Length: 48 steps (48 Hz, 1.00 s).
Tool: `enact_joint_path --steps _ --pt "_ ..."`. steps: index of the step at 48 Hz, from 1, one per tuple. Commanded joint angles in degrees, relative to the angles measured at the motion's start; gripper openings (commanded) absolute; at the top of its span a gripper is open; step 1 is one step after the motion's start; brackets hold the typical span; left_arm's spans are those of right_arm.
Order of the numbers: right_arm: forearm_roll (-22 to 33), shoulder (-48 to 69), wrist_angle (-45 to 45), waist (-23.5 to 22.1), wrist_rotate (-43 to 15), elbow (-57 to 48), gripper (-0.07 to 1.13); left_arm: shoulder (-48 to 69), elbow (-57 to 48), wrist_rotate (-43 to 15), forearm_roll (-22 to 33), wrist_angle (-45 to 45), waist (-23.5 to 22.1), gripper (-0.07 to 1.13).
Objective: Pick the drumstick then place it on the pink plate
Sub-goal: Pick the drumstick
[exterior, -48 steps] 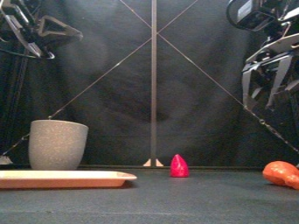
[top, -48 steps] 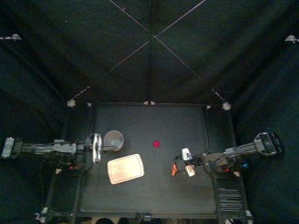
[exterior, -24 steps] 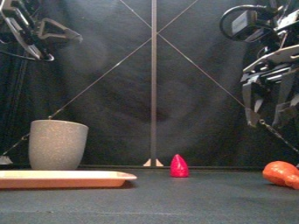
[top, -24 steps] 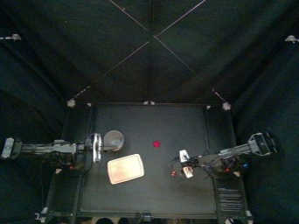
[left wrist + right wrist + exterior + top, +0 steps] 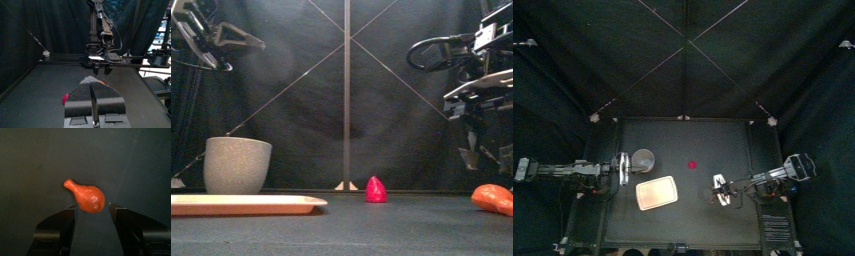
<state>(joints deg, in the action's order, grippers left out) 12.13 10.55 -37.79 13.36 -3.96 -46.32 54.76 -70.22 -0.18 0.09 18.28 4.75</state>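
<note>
Drumstick (image 5: 85,196) lies on the worktop's (image 5: 372,228) right side, well apart from the pink plate (image 5: 245,204) at front left. We see the right end effector (image 5: 91,209) open above it; the left end effector (image 5: 94,82) rests closed at left.

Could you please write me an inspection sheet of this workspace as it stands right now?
Surface: black table, no spills seen.
Job's things: orange-red drumstick lying on the table's right side, not yet picked; pink plate left of the middle, nothing on it.
Clutter: tall grey cup upright behind the plate; small red toy, pointed, near the table's middle.
Tools: right tool open, hanging over the drumstick with a jaw to each side; left tool shut, resting at the table's left edge.
Cables: black ones along the right arm.
Surroundings: black curtains behind and at the sides.
</note>
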Motion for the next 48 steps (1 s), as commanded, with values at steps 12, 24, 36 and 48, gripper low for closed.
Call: enact_joint_path --steps 12,24,36,48 --pt "0.7 -4.4 2.0 0.7 0.3 0.8 0.87 -0.3 0.4 -0.1 0.1 0.5 0.4 0.09" --pt "1.8 -8.1 5.4 -0.3 0.2 1.3 0.87 -0.3 -0.4 0.0 0.1 0.5 0.4 0.10" --pt "1.4 -9.9 5.7 -0.5 0.1 2.6 0.87 -0.3 -0.7 0.1 0.1 0.5 0.4 0.10" --pt "-0.5 -10.0 6.6 -1.0 0.0 4.0 0.86 -0.3 -1.1 0.2 0.6 0.5 0.5 0.10"
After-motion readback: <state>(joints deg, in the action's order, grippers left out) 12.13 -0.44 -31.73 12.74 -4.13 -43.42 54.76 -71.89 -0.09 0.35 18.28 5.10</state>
